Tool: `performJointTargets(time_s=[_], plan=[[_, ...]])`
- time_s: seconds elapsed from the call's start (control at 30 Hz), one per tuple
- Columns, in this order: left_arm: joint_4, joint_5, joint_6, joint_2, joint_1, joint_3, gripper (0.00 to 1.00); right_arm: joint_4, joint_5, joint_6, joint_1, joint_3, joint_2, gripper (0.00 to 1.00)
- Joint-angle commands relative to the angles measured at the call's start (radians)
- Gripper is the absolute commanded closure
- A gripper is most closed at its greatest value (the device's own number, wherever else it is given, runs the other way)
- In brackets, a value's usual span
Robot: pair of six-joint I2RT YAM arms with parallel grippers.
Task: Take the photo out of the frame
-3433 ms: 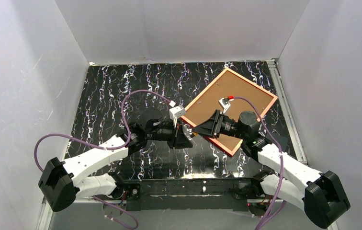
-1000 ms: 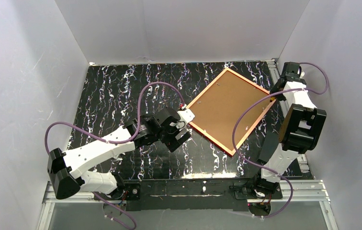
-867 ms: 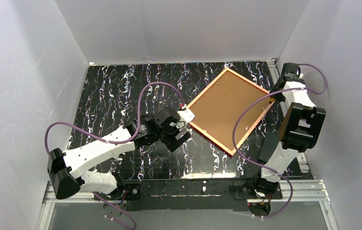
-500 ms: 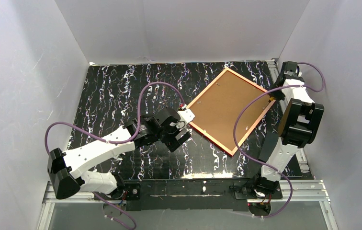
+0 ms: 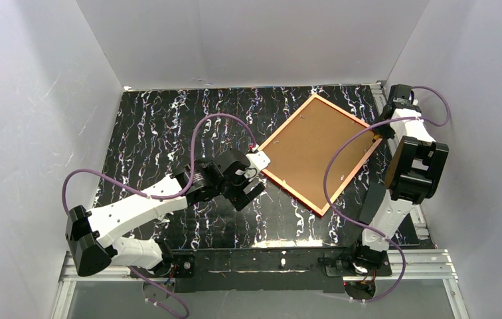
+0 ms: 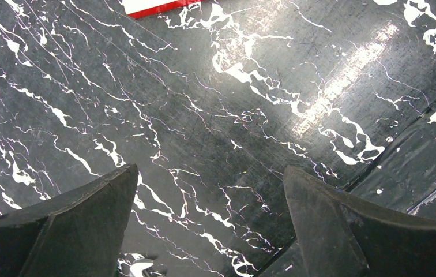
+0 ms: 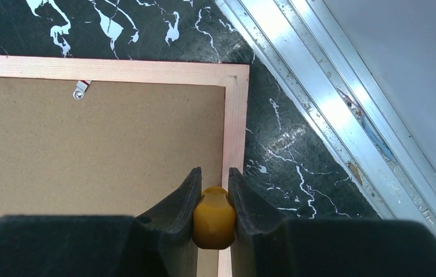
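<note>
The frame (image 5: 319, 152) lies face down at the right of the table, its orange back rim (image 7: 236, 115) round a plain brown backing board (image 7: 89, 150). The photo is hidden beneath that board. My right gripper (image 7: 213, 173) hangs over the frame's right edge just short of its far right corner (image 5: 382, 135). It is shut on a small rounded yellow piece (image 7: 214, 216). My left gripper (image 6: 210, 173) is open and empty over bare table, beside the frame's left corner (image 5: 261, 169). A red and white sliver of that corner (image 6: 152, 6) shows in the left wrist view.
A small metal tab (image 7: 80, 88) sits on the backing board near the far rim. An aluminium rail (image 7: 319, 86) runs along the table's right edge close to the frame's corner. White walls (image 5: 248, 40) enclose the black marbled table (image 5: 168, 126) on three sides.
Since the earliest frame the right arm has swung from the frame's near edge to its far right corner. Over the last second only its wrist shifted slightly; the left arm stayed still.
</note>
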Motion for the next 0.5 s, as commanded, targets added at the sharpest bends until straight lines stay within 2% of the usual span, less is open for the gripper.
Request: performJointTargets(time_s=[0.0,0.2,0.47], plan=[[-0.050,0.006,-0.005,-0.026,-0.002,-0.006,0.02,-0.035,-0.018,0.028,0.013,-0.052,-0.059,0.99],[-0.046,0.016,-0.010,-0.026,-0.002,-0.007,0.02,-0.024,-0.080,0.063,0.015,-0.100,-0.094,0.99],[-0.046,0.018,-0.010,-0.028,-0.002,-0.009,0.02,-0.037,-0.054,0.052,0.016,-0.072,-0.158,0.99]])
